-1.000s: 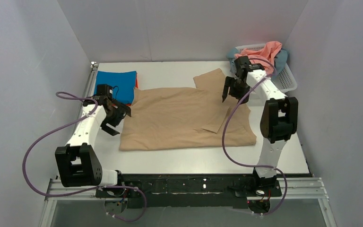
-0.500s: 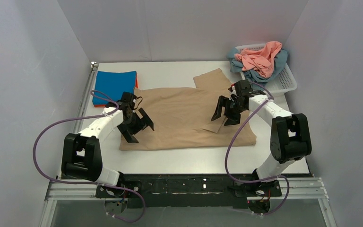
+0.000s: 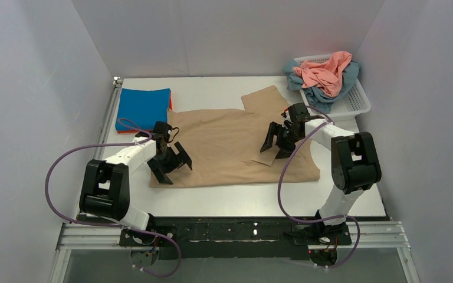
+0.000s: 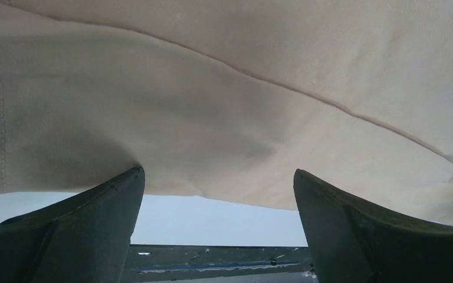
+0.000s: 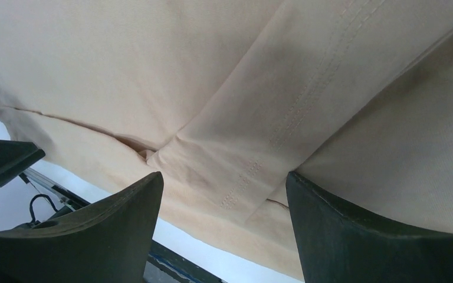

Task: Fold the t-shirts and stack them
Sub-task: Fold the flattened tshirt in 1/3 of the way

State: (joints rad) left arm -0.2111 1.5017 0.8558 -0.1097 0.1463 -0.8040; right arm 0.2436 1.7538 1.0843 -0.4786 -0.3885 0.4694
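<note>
Jaws wide and empty, we hang the left gripper [image 3: 172, 167] over the lower-left corner of the tan t-shirt [image 3: 224, 147], spread flat mid-frame with its long axis left-right, and the right gripper [image 3: 275, 146] over its folded-in sleeve [image 3: 264, 159] at centre right.

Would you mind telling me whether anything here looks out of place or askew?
The pink shirt and teal shirt are heaped unfolded, spilling over the basket rim. The tan shirt has one flap lying crooked across it.

Tan t-shirt [image 3: 224, 147] lies spread centrally; blue t-shirt [image 3: 143, 106] folded atop orange-red t-shirt [image 3: 170, 104], far left; salmon-pink t-shirt [image 3: 325, 73] crumpled on teal t-shirt [image 3: 350, 71].
</note>
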